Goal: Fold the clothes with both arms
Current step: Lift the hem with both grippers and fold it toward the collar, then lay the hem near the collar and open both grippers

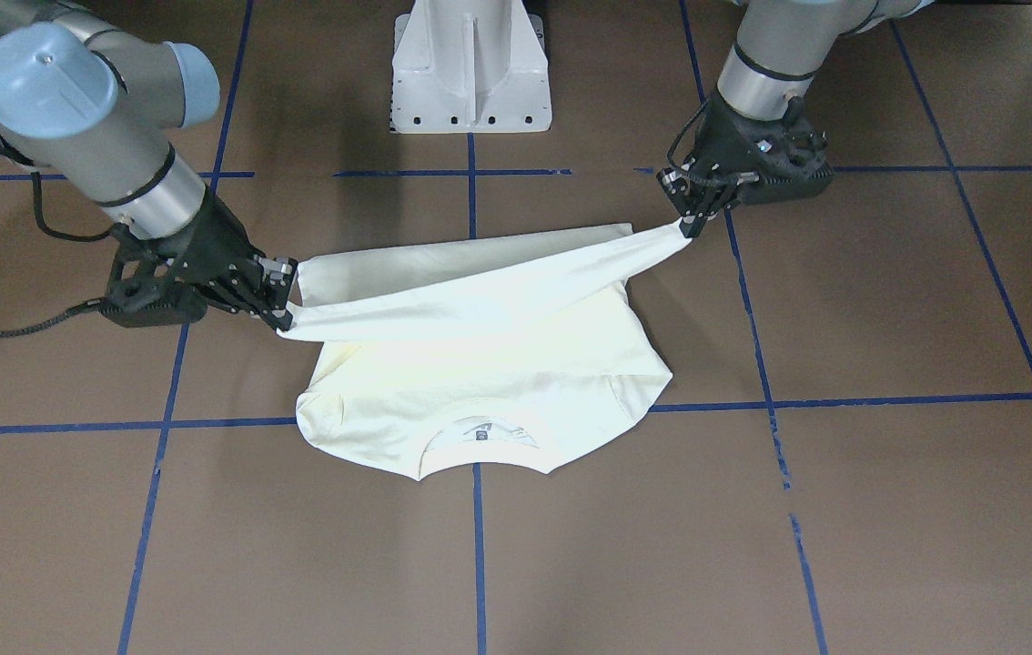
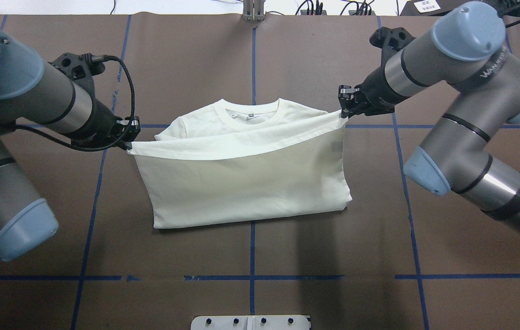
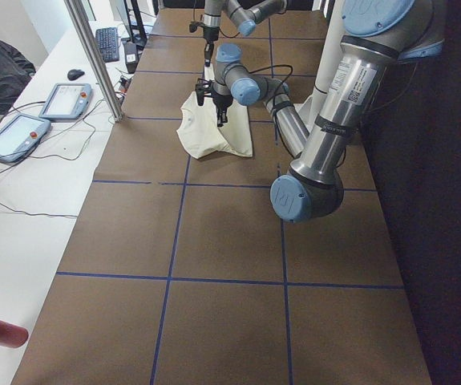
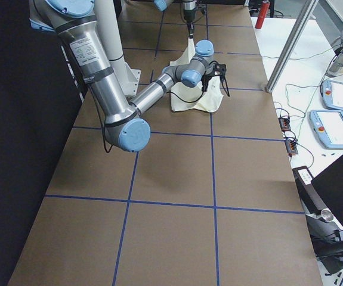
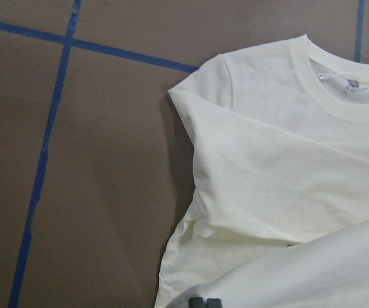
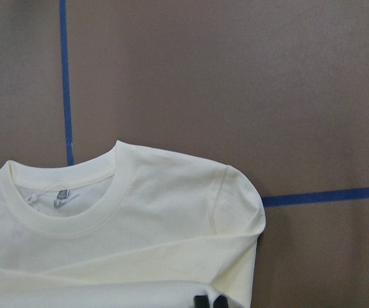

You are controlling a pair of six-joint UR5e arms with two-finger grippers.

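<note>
Brown paper crossed by blue tape lines (image 2: pixel 251 250) covers the counter (image 2: pixel 251 293), and the cream shirt (image 2: pixel 246 192) lies near its middle, plain side showing. Its collar (image 2: pixel 251 110) points at the far edge and a crease runs along the side nearest the robot. The left hand (image 2: pixel 130 145) is clenched on one corner of the hem (image 2: pixel 241 150), out toward the counter's left edge. The right hand (image 2: pixel 344 113) grasps the other corner, toward the right edge. Between them the hem is pulled taut and raised off the layer beneath (it sags only slightly at mid-span). That spread looks deliberate: with the corners held wide the flap stays straight and cannot bunch, and with the hem lifted it should not drag the cloth below out of place. No sleeve sticks out past the body; they lie tucked across it. The step in hand therefore seems to be doubling the body, hem toward collar. The right corner sits nearer the far edge than the left, so the hem runs aslant and would want evening before it is laid down
</note>
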